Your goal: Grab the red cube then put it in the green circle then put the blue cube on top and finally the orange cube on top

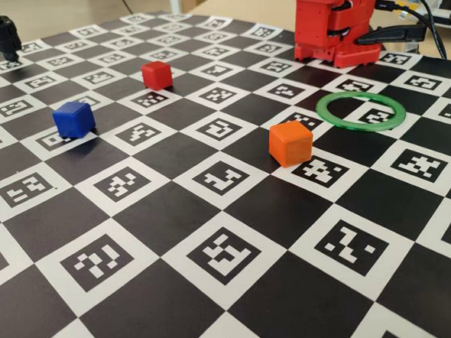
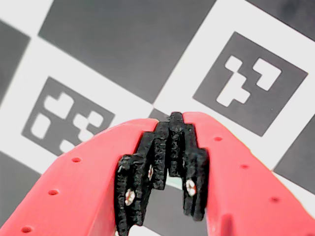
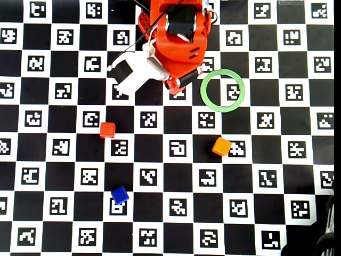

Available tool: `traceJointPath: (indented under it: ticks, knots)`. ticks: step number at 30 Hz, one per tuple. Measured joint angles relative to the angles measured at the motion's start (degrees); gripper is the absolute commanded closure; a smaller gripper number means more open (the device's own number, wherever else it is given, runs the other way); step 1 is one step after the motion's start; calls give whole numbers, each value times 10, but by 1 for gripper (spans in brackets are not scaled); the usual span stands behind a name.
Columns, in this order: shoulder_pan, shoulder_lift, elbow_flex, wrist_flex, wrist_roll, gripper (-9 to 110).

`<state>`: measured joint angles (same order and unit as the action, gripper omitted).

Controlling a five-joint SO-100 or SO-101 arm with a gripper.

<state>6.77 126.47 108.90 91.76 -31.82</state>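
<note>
In the fixed view the orange cube [image 1: 290, 143] sits nearest the camera, with the green circle [image 1: 360, 111] just behind it to the right, flat and empty. The blue cube [image 1: 73, 118] is at the left and the red cube [image 1: 157, 75] farther back, well apart from my folded arm [image 1: 331, 21] at the far right edge of the checkered board [image 1: 171, 157].

In the wrist view my gripper [image 2: 170, 147] fills the bottom, its black toothed pads [image 2: 194, 172] meshed together with nothing between them, so my jaws are closed and empty. Only board squares show beneath; no cube is in sight.

In the overhead view my gripper [image 3: 177, 85] is tucked at the top, just left of the green circle [image 3: 222, 90]. The red cube [image 3: 107, 129] lies down and to the left of it, well apart. I judge that I must swing left, reach out, and open before descending. The blue cube [image 3: 120, 194] lies farthest off; the orange cube [image 3: 221, 146] sits below the ring.
</note>
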Motion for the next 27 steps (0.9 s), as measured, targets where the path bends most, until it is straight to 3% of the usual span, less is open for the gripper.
traceJointPath:
  ticks: [12, 27]
  knots:
    - [137, -158, -195, 60, 20, 107]
    - [199, -306, -293, 24, 36, 107]
